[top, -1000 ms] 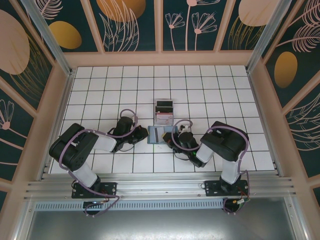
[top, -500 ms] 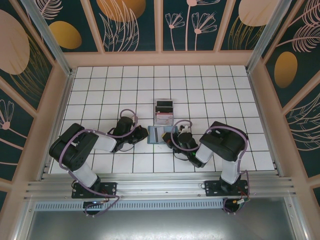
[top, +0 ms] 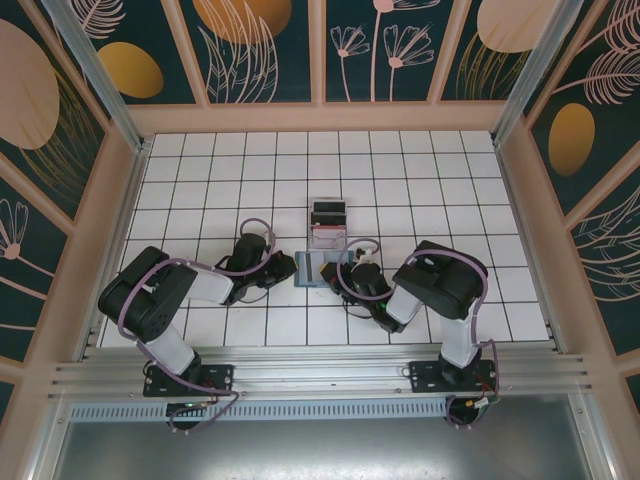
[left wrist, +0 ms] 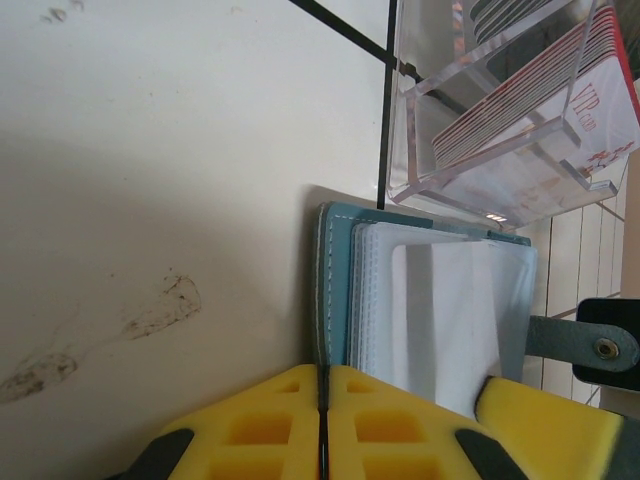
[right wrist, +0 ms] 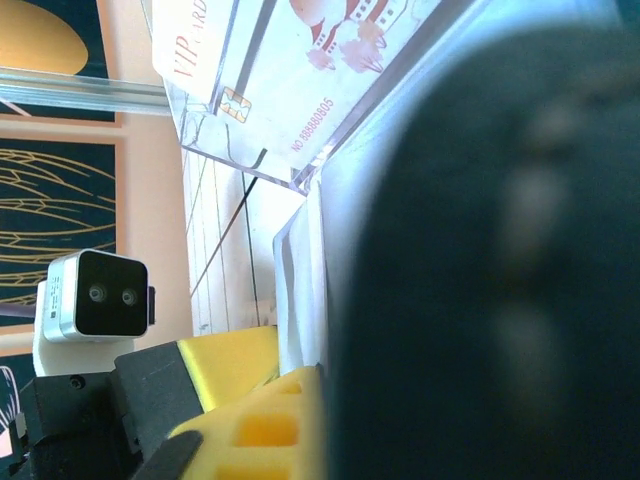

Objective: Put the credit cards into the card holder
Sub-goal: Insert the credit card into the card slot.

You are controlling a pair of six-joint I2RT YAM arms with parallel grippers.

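- My left fingers (left wrist: pixel 250 435): yellow.
- The card holder (left wrist: pixel 335 280): teal outside, pale blue inside.
- Upper right, credit cards (left wrist: pixel 505 115): white, red-striped.
- The table (top: pixel 400 190): white, black grid.

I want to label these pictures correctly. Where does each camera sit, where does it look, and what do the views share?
Top external: above and behind the arms, looking down at the tiled table; left arm and right arm show whole.
Left wrist: low over the table, facing the wallet and clear box; its yellow fingers at the bottom.
Right wrist: low, facing the clear box; one yellow finger, a dark blur.
Shared: the clear box appears in all three.
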